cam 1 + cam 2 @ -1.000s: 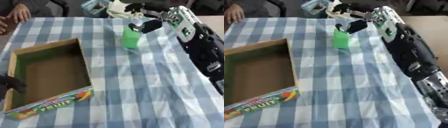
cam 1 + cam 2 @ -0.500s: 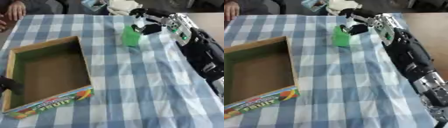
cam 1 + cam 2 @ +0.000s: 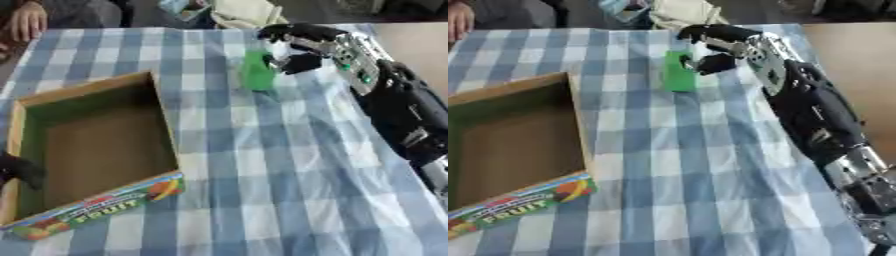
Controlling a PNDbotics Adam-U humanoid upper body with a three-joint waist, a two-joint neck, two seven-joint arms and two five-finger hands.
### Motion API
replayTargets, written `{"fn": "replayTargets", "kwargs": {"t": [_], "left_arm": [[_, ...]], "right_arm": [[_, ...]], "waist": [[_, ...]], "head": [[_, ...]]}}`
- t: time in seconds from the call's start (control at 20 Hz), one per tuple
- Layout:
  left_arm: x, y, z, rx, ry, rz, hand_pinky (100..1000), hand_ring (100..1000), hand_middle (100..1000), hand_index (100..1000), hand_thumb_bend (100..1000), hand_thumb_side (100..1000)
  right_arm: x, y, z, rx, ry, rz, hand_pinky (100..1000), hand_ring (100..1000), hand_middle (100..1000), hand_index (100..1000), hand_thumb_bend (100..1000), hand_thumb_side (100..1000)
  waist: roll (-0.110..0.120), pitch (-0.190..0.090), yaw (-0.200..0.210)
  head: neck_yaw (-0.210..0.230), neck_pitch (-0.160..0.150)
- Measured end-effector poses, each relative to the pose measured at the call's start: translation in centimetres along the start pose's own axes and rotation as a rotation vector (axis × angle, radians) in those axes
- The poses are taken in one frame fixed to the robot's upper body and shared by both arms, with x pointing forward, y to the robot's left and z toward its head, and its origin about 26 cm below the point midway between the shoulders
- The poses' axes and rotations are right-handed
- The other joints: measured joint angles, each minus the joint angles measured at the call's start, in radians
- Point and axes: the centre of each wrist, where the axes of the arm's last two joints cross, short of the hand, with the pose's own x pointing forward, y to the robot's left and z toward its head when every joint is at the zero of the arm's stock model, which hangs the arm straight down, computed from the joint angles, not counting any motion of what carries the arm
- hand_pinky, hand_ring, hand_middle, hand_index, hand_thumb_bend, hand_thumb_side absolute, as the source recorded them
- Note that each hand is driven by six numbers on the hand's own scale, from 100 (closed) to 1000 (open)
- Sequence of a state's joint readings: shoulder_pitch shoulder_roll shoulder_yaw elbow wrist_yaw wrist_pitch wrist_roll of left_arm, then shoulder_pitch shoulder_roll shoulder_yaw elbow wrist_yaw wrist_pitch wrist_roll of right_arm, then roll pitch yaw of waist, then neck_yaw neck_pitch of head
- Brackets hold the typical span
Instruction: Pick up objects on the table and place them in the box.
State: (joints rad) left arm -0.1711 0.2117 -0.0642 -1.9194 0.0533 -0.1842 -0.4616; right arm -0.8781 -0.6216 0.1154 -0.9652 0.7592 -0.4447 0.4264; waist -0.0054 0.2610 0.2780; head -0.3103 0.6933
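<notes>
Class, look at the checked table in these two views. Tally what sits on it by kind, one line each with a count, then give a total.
Green block: 1
Cardboard box: 1
Total: 2

1. The blue-and-white checked cloth table cover looks soft and matt.
2. The open brown cardboard box is matt inside, with glossy printed paper outside.
3. The small green block, just beside the fingers, looks smooth plastic.
</notes>
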Motion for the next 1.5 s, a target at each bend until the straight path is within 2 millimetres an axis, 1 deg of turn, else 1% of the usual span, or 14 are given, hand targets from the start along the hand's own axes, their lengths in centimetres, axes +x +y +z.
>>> {"fn": "replayTargets", "kwargs": {"t": [0.2, 0.4, 0.6, 1.1, 1.25, 1.3, 1.4, 1.45, 1.5], "left_arm": [[0.05, 0.04, -0.10, -0.003, -0.004, -0.002, 694, 514, 486, 688, 100, 677], [0.06, 0.05, -0.14, -0.004, -0.005, -0.003, 695, 514, 486, 688, 100, 675], [0.08, 0.06, -0.17, -0.005, -0.006, -0.003, 695, 513, 487, 688, 100, 676], [0.20, 0.10, -0.30, -0.009, -0.013, -0.008, 696, 513, 487, 688, 100, 680], [0.25, 0.12, -0.34, -0.010, -0.016, -0.010, 696, 513, 487, 689, 100, 680], [0.27, 0.12, -0.36, -0.011, -0.017, -0.010, 696, 513, 487, 688, 100, 680], [0.28, 0.12, -0.37, -0.011, -0.017, -0.012, 697, 513, 487, 688, 100, 681], [0.28, 0.12, -0.37, -0.011, -0.017, -0.013, 697, 513, 487, 689, 100, 682], [0.28, 0.12, -0.37, -0.011, -0.017, -0.013, 697, 513, 487, 689, 100, 682]], "right_arm": [[0.05, 0.32, 0.03, 0.031, 0.001, 0.014, 911, 913, 1000, 1000, 175, 912], [0.16, 0.29, -0.02, 0.050, 0.002, 0.043, 910, 912, 1000, 1000, 167, 931], [0.15, 0.33, -0.01, 0.058, 0.007, 0.062, 918, 918, 1000, 1000, 189, 938], [0.05, 0.43, 0.00, 0.061, 0.031, 0.116, 925, 917, 993, 1000, 238, 917], [-0.06, 0.52, 0.03, 0.053, 0.038, 0.125, 908, 887, 934, 1000, 263, 862], [-0.05, 0.55, 0.01, 0.047, 0.038, 0.128, 907, 884, 928, 1000, 273, 853], [-0.05, 0.68, -0.04, 0.036, 0.036, 0.131, 887, 858, 873, 1000, 288, 780], [-0.05, 0.78, -0.04, 0.028, 0.036, 0.132, 877, 846, 841, 1000, 282, 717], [-0.08, 0.87, -0.02, 0.018, 0.037, 0.134, 872, 840, 826, 1000, 282, 694]], "waist": [[-0.002, 0.004, 0.001], [-0.002, 0.006, 0.001], [-0.002, 0.011, 0.004], [-0.003, 0.019, 0.013], [-0.003, 0.022, 0.016], [-0.003, 0.022, 0.017], [-0.003, 0.022, 0.017], [-0.003, 0.023, 0.017], [-0.003, 0.023, 0.017]], "head": [[0.000, 0.000], [-0.001, 0.000], [-0.001, 0.000], [-0.010, 0.000], [-0.010, 0.000], [-0.010, 0.000], [-0.010, 0.000], [-0.010, 0.000], [-0.010, 0.000]]}}
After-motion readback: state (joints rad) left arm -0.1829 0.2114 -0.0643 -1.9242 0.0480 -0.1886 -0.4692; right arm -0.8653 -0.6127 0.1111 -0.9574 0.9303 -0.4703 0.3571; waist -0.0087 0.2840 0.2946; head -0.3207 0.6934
